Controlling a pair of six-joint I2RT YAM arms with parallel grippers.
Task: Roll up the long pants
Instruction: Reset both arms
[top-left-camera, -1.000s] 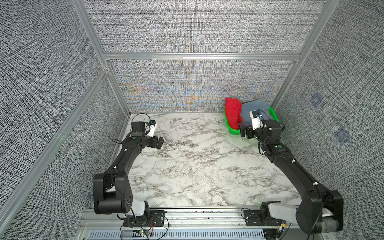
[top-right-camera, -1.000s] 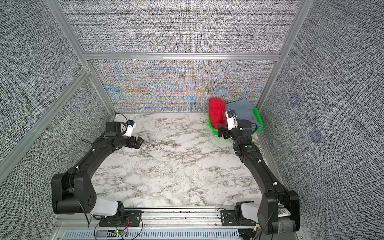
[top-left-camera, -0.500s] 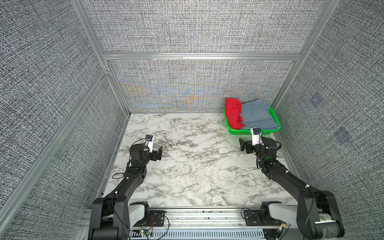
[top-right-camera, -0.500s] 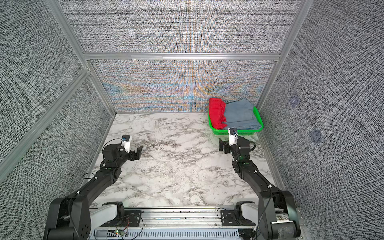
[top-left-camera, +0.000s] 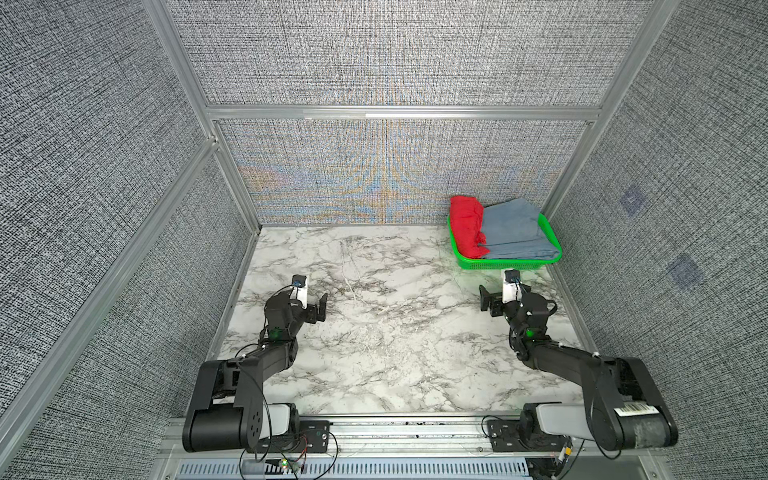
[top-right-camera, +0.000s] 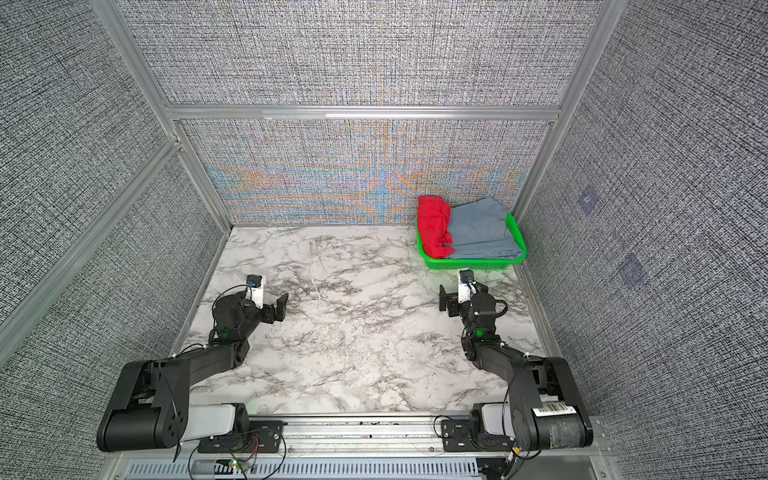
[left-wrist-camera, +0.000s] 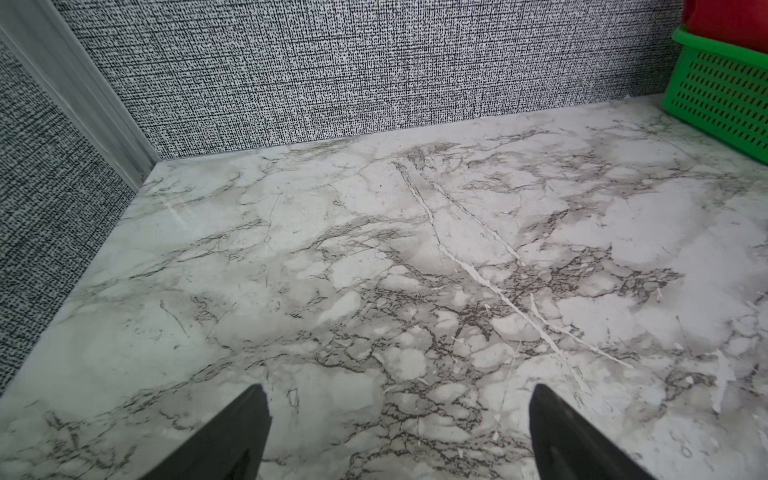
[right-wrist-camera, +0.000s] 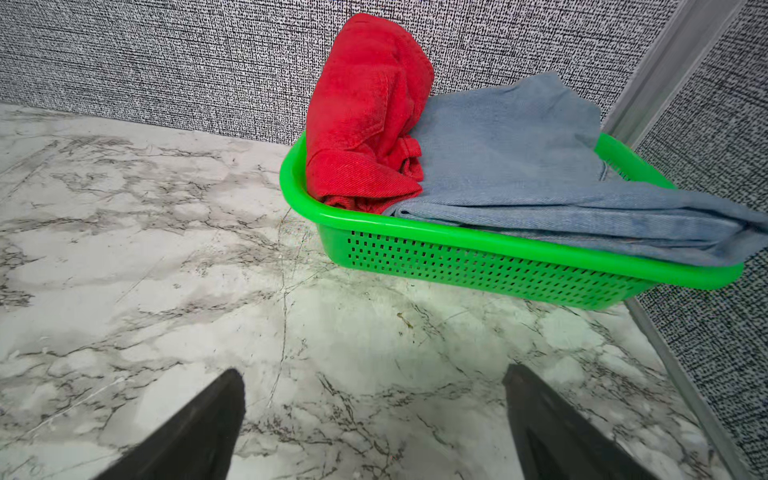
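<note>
Nearest you, both arm bases sit at the near edge of the marble table (top-left-camera: 395, 357), one toward each near corner, and the arms are folded low. Your left gripper (left-wrist-camera: 397, 388) is held over the left side of the table. Its jaws are spread wide, with only bare marble between them. Your right gripper (right-wrist-camera: 372, 370) is over the right side, equally wide and empty. It faces the green basket (right-wrist-camera: 478, 253), close to it but apart from it.

The basket stands in the far right corner of the table. The long pants (top-left-camera: 467, 224) lie bundled in its left part, bright red and piled well above the rim. A folded blue-grey garment (top-left-camera: 515, 228) touches them on the right and fills the rest of the basket, with its folded edge lapping over the near rim.
</note>
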